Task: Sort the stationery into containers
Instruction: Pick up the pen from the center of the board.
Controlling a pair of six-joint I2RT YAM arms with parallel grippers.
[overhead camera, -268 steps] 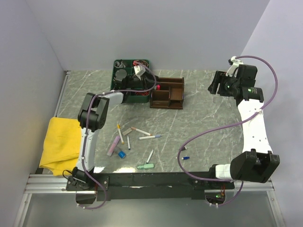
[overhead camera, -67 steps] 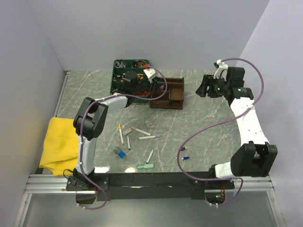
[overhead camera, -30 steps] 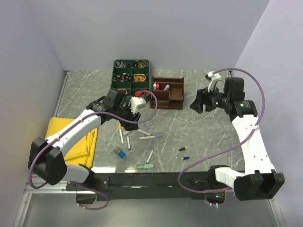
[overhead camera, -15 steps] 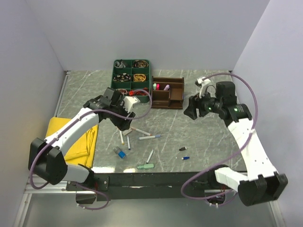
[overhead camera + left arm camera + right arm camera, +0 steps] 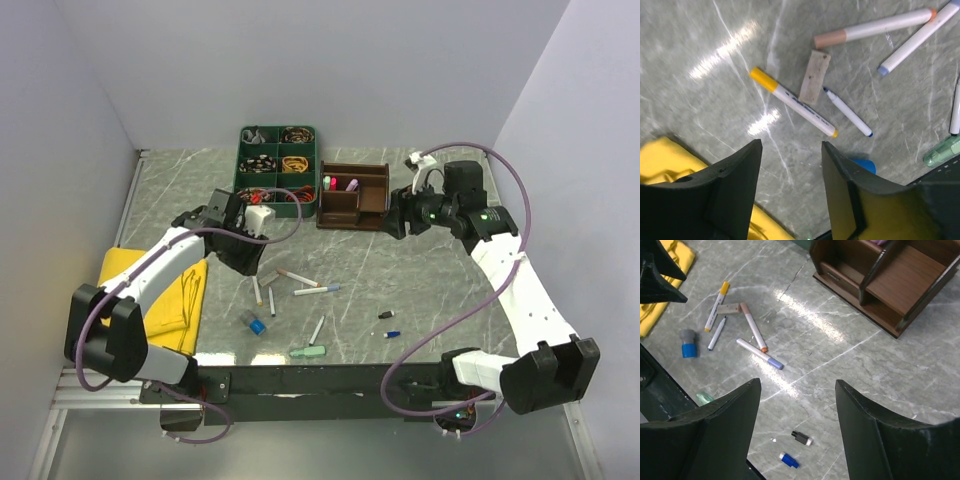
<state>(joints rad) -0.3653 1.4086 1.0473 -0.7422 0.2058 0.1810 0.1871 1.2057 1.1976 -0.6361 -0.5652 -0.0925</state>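
Left gripper (image 5: 791, 150) gapes empty — yellow pen (image 5: 792, 101) at its 12 o'clock, axis 10-to-4 — left arm nearer.

Nothing legible anywhere right now. The closest we get is the yellow-capped marker (image 5: 794, 103) in the left wrist view: there's a line of dark print along its white barrel, but it's too small and too blurred to make out.

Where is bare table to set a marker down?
Bare grey marble lies between the dark brown wooden organiser and the small black piece and small blue piece. Crowded: the scattered pens and markers between those and the yellow cloth.
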